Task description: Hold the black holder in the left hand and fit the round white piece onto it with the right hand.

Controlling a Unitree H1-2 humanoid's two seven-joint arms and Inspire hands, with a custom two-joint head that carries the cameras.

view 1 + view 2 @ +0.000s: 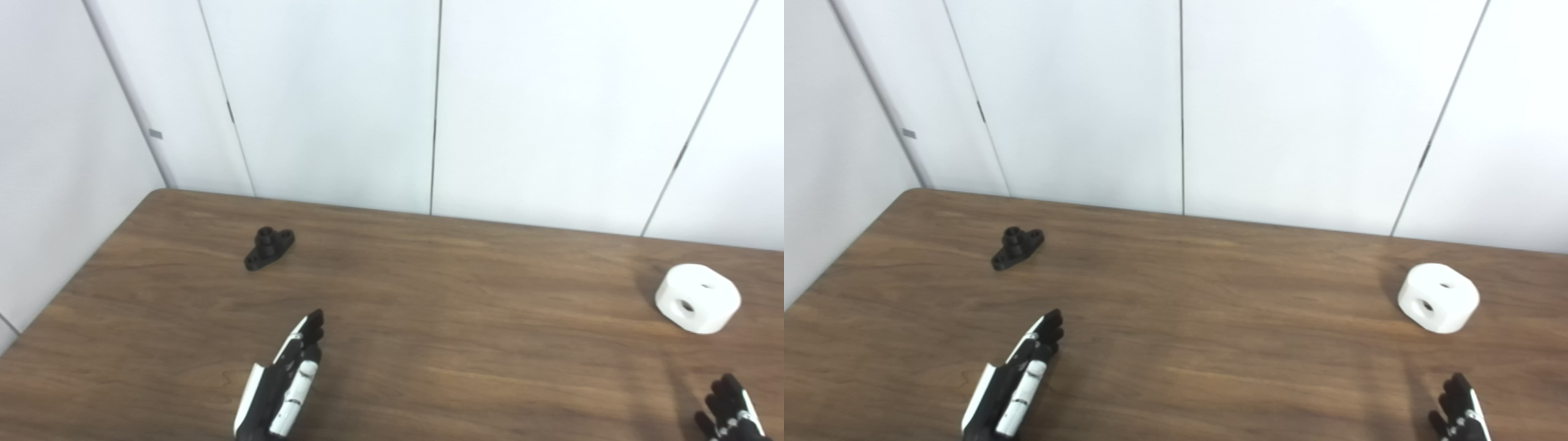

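Both parts lie loose on the table [392, 343], and I hold neither yet.

The round white piece [697, 298] sits near the right edge, toward the far side: a thick puck with rounded shoulders, one hole in its top and one in its side wall. I judge it rigid, light plastic with a smooth, possibly slippery skin, so I would pinch it across its curved sides, clear of the holes. The black holder [269, 248] rests toward the far left corner: a small flat bar with a raised collar. It looks stiff and very light, best pinched by its bar ends. My left hand [283, 386] hovers near the front edge, fingers straight and empty. My right hand [729, 410] barely shows at the front right; it is open and empty.
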